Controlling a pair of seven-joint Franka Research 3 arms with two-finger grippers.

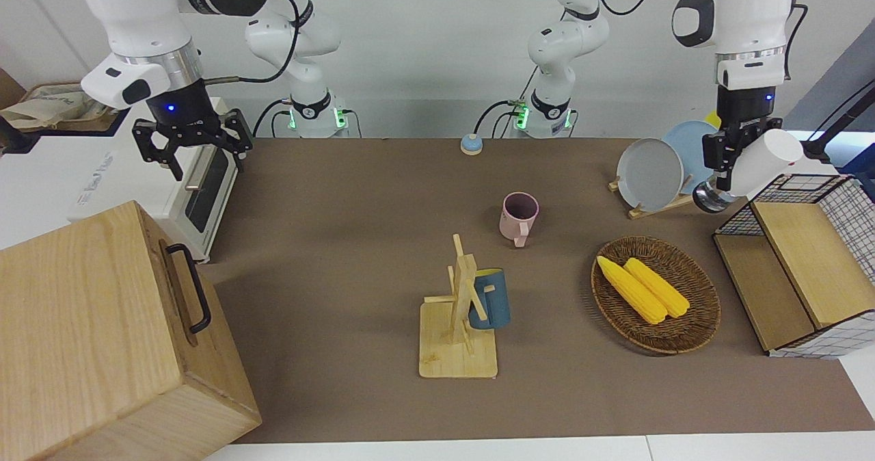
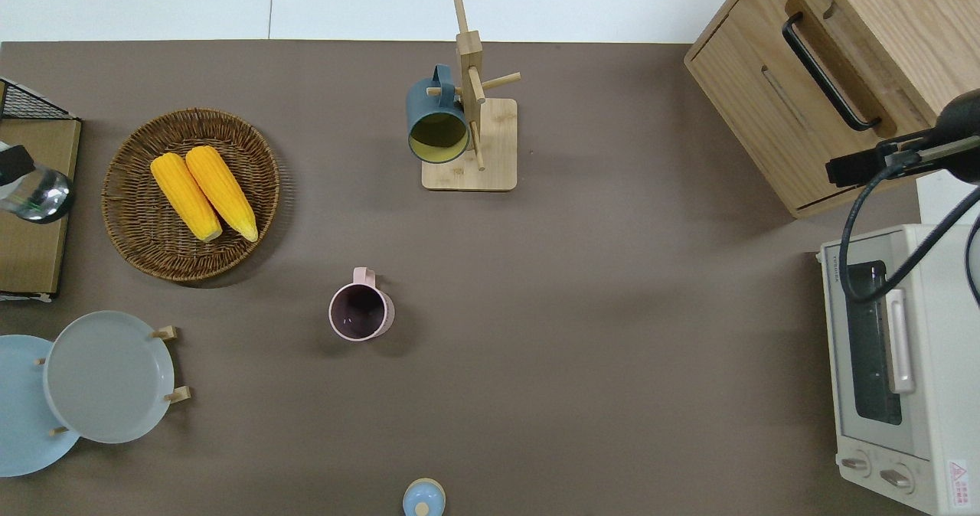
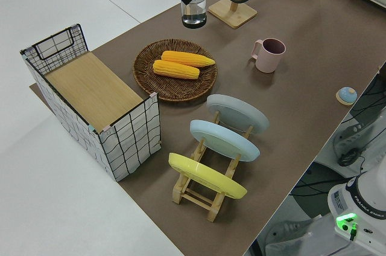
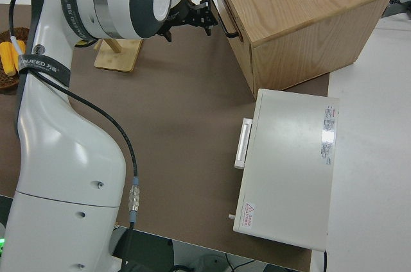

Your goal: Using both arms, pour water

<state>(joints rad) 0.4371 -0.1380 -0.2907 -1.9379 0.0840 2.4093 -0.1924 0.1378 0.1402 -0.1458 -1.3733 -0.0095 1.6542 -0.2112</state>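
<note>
Brown matting covers the bench [image 1: 383,174], which carries, largest first: an oak-faced wooden cabinet [image 1: 102,338] with a black handle at the right arm's end, farthest from the robots; a white toaster oven [image 2: 903,363] beside it, nearer to the robots; a wire basket [image 1: 806,269] with wooden panels at the left arm's end; a round wicker tray [image 1: 656,295] holding two yellow corn cobs [image 1: 642,286] lying side by side; a wooden plate rack [image 3: 208,189] with grey, blue and yellow plates standing on edge; a wooden mug tree [image 1: 459,310] with a dark blue mug [image 1: 491,300] hung on one peg; a pink mug [image 1: 519,218], upright and apparently empty, near the middle of the bench; a small blue-and-tan knob-shaped object [image 1: 471,144] closest to the robot bases. Left hand [image 1: 724,160]: raised over the wire basket, fingers clamped on a tilted vessel [image 1: 752,170] with a white body and a shiny rounded end. Right hand [image 1: 193,139]: raised at the right arm's end of the bench, by the toaster oven and cabinet, fingers spread apart and holding nothing.
</note>
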